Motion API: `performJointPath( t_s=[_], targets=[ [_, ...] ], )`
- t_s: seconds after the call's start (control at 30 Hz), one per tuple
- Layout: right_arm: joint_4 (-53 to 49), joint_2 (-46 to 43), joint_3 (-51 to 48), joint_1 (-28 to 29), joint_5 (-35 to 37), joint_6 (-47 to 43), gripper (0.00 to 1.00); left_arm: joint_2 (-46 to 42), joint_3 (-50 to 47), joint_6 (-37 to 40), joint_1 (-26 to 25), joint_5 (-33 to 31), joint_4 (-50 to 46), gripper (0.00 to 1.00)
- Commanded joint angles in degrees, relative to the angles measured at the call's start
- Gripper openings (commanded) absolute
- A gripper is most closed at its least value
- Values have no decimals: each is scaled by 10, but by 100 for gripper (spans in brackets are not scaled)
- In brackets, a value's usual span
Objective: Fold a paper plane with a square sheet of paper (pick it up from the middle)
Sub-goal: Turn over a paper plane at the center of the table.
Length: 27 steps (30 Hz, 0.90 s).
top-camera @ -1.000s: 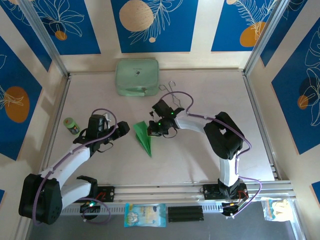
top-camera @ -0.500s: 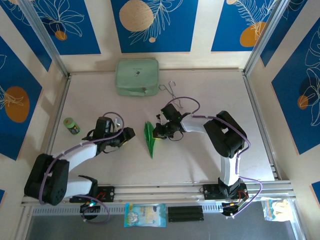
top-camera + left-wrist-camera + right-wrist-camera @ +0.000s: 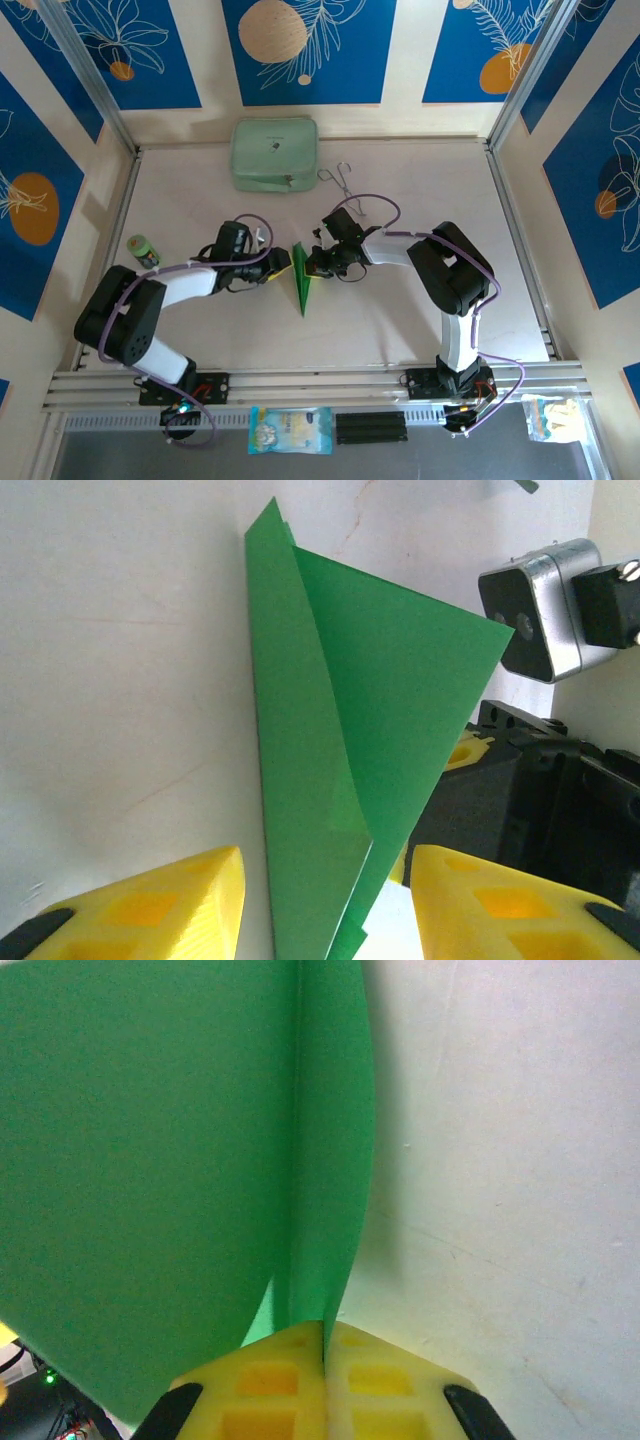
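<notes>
L gripper (image 3: 272, 268) has jaws part-open astride a loose flap of the paper plane (image 3: 301, 282), not pinching it. Plane sits abt mid-table (image 3: 200, 190), nose toward the near edge. R gripper (image 3: 313, 264) is clenched on its wide end. Paper looks thin, light and floppy and prob. crumples easily, so take it gently, close to the centre crease.

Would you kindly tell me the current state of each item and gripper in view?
paper plane: folded into a pointed dart, flaps loose.
left gripper: open, fingers either side of the paper plane.
right gripper: shut on the paper plane.
mint case: closed, lying flat.
</notes>
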Motion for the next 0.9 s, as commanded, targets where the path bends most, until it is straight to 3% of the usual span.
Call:
performJointPath(
  t_s=[0.0, 0.13, 0.53, 0.87],
  targets=[
    [3, -4, -7, -2, -19, 0, 2, 21, 28, 9, -13, 15, 1, 48],
    [-3, -2, -3, -2, -18, -1, 2, 42, 55, 20, -21, -2, -45, 43],
    [-14, -9, 2, -5, -15, 5, 5, 57, 78, 29, -25, -51, -106, 12],
    [-11, -7, 13, -17, -31, 19, 14, 61, 77, 26, -25, -61, -94, 2]
  ],
)
